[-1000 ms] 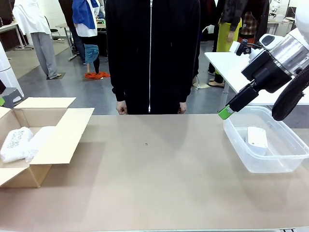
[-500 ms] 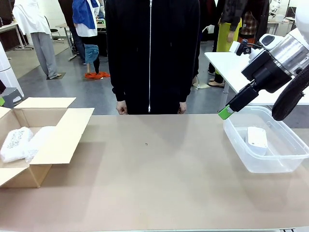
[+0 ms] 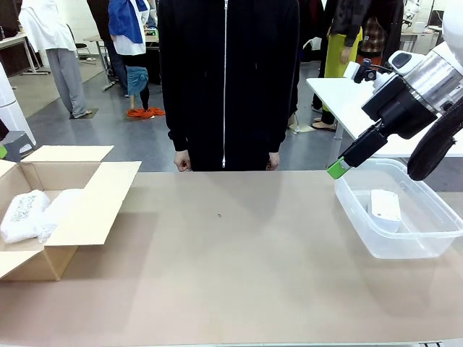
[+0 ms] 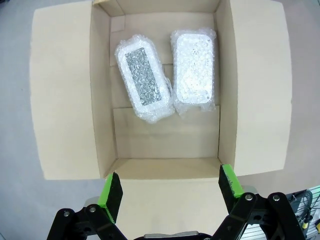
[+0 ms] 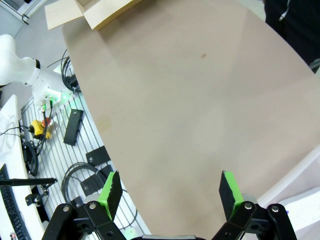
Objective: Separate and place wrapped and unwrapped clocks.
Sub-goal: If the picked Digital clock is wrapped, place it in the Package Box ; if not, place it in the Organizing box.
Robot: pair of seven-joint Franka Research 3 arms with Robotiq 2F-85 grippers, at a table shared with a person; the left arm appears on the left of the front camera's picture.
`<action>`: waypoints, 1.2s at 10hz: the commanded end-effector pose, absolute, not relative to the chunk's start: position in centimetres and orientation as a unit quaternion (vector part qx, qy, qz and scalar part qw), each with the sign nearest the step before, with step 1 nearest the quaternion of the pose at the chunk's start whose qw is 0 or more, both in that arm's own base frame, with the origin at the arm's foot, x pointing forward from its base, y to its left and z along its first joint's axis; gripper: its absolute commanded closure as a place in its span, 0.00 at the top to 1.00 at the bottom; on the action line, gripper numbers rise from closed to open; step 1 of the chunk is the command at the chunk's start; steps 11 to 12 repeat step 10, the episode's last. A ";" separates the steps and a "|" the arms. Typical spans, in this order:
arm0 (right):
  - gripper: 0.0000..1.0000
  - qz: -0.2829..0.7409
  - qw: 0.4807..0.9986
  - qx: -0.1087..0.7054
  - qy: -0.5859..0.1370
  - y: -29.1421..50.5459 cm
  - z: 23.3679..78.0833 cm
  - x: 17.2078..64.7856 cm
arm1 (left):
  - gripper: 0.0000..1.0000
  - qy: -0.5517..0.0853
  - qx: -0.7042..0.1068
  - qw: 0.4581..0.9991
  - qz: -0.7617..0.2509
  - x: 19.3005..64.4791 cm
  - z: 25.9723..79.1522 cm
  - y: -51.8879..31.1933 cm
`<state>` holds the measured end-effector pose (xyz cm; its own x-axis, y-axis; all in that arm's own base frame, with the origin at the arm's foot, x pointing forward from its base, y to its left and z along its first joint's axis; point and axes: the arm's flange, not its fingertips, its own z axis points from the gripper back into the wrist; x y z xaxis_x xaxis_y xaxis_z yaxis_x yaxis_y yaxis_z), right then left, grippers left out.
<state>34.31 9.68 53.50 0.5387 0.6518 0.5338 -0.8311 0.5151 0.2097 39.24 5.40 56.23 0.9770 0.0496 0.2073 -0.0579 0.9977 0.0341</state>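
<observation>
At the bottom of the left wrist view, left gripper (image 4: 170,191) hangs with green pads spread wide apart, holding nothing, above the open brown cardboard box (image 4: 102,100). Inside it, two crinkly whitish bubble-wrap bundles lie side by side, touching: one with a dark speckled patch (image 4: 144,83), one plain (image 4: 194,70). Front view puts that box at lower left (image 3: 87,210), bundles inside. Right gripper (image 5: 171,192) has its jaws apart too, empty, over bare tan table (image 5: 200,115). Right of frame, smooth white plastic rectangular block (image 3: 385,208) sits in the clear plastic tub (image 3: 362,230). Far edge centre, a person in black jacket (image 3: 228,79) stands with both hands at the table edge
</observation>
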 end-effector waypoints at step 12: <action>1.00 0.439 0.847 0.227 -0.195 9.8 53.6 34.4 | 1.00 -0.104 -0.016 0.994 -0.010 39.5 56.0 4.6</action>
